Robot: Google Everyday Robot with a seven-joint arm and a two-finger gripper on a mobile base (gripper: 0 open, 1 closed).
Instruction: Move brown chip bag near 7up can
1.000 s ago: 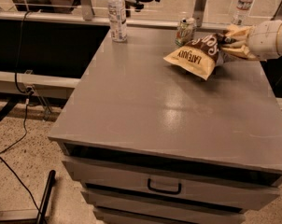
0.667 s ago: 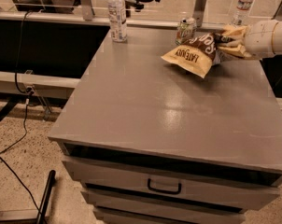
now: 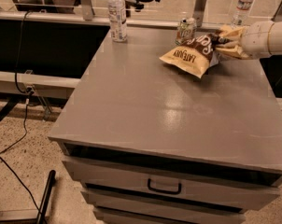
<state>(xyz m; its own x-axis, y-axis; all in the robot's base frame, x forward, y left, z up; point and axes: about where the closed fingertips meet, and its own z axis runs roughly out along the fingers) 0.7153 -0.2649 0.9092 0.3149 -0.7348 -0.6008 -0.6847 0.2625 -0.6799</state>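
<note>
The brown chip bag point(image 3: 191, 55) lies on the grey cabinet top point(image 3: 169, 101) near the far right, its cream end with "LATE JULY" pointing left. The 7up can point(image 3: 185, 31) stands upright just behind the bag's left part, close to it. My gripper point(image 3: 223, 43) reaches in from the right edge on a white arm and is opening at the bag's brown right end. Its cream fingers point(image 3: 232, 51) are letting go of the bag there.
A clear water bottle point(image 3: 117, 14) stands at the far left of the cabinet top. Another bottle point(image 3: 243, 3) stands behind the far edge at the right. Drawers point(image 3: 164, 185) are below the front edge. Cables run along the floor at left.
The gripper has drawn the chip bag a little to the left, closer to the can. The can and the bottles have not moved.
</note>
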